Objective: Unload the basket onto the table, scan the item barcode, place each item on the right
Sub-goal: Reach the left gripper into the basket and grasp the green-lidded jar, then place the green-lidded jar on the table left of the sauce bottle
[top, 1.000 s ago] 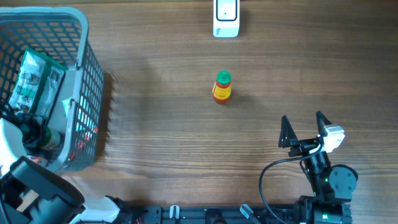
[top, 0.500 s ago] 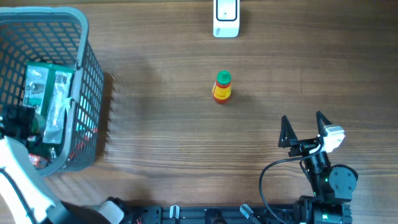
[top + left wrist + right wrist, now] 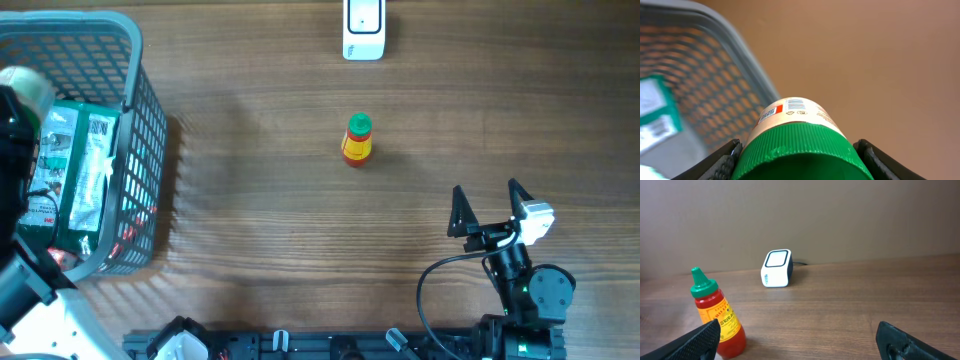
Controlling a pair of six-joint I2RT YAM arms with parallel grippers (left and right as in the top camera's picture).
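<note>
The item is a cream jar with a green ribbed lid (image 3: 800, 150) and a barcode label (image 3: 796, 104). My left gripper (image 3: 800, 167) is shut on its lid, one finger on each side. From overhead the jar's pale end (image 3: 25, 88) shows above the grey basket (image 3: 140, 120) at the far left, and the left gripper (image 3: 12, 120) is mostly hidden by its arm. The white scanner (image 3: 363, 28) stands at the back centre, also in the right wrist view as the scanner (image 3: 776, 268). My right gripper (image 3: 490, 205) rests open at the front right, holding nothing.
A red sriracha bottle (image 3: 357, 139) with a green cap stands upright mid-table; in the right wrist view the bottle (image 3: 717, 315) is just ahead of the left finger. Green packets (image 3: 75, 170) lie in the basket.
My left arm has risen from low in the basket toward its back-left corner with the jar in its grip. The green packets shifted. The right arm has not moved.
</note>
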